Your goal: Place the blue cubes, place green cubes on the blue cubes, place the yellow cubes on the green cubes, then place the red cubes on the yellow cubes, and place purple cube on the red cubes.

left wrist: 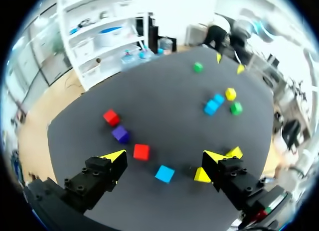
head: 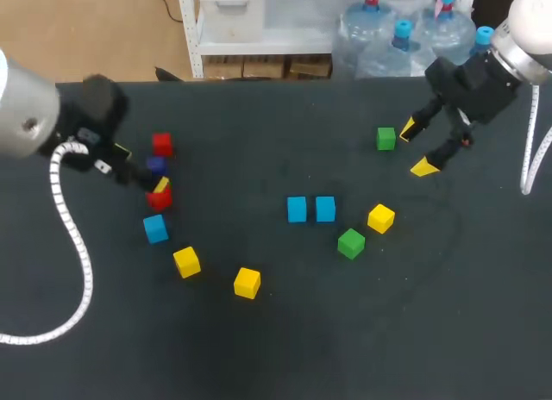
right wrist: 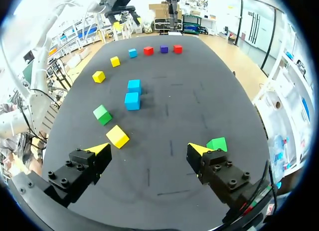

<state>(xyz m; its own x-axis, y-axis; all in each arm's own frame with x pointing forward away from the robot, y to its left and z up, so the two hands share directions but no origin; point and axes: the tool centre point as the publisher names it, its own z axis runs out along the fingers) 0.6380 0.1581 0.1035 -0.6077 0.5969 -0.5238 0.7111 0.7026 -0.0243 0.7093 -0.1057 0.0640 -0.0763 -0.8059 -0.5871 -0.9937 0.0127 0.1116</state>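
Note:
Two blue cubes [head: 310, 209] sit side by side mid-table, with a green cube [head: 351, 243] and a yellow cube [head: 380, 217] just right of them. My right gripper [head: 415, 149] hangs open at the back right, a second green cube [head: 385, 139] beside its finger [right wrist: 217, 144]. At the left, my left gripper [head: 142, 167] stands open over a row of red cube [head: 162, 143], purple cube [head: 156, 165] and red cube [head: 159, 199]. A third blue cube [left wrist: 164, 173] lies just in front of it, untouched.
Two more yellow cubes [head: 186, 261] [head: 247, 282] lie at the front left, beside the left gripper. A white cable [head: 73, 245] loops from the left arm over the table's left side. The table's back edge [head: 259, 81] runs behind both arms.

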